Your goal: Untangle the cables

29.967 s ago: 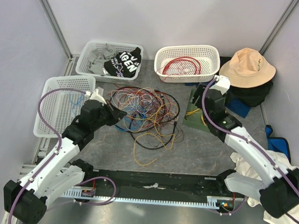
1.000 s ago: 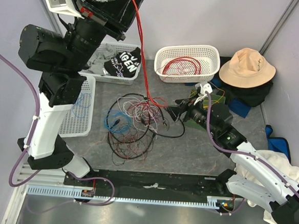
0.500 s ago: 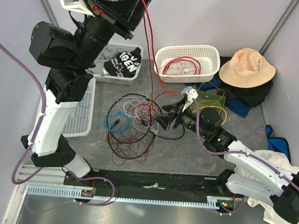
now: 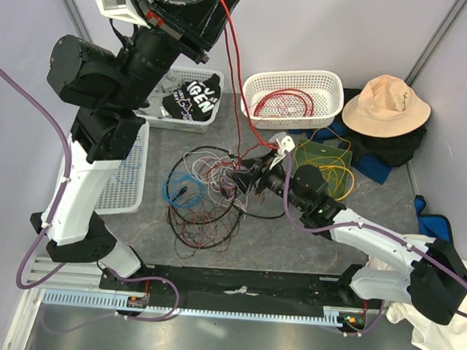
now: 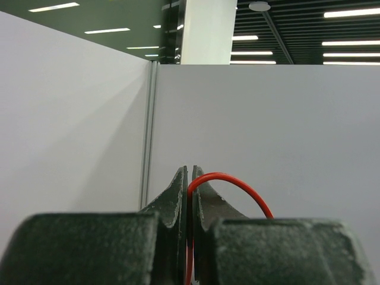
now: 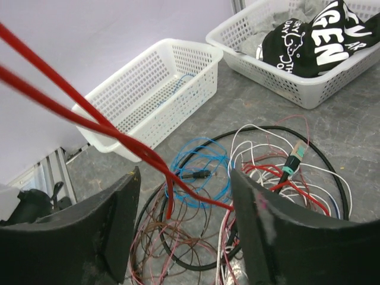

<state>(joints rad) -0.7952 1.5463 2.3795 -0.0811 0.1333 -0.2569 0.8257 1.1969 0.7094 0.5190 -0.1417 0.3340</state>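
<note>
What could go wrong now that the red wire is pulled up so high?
The red cable runs stretched from the shut left fingers down into the heap. Pulling further might tighten a knot or drag the whole heap along. The cable is thin, so it could also slip out of that grip. The right fingers are open around it, well above the other wires, so closing is unlikely to catch the wrong one.

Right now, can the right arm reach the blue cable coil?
Likely yes. The right end effector is open but well above the table, and the blue cable lies just ahead. Only the taut red cable crosses between its fingers.
</note>
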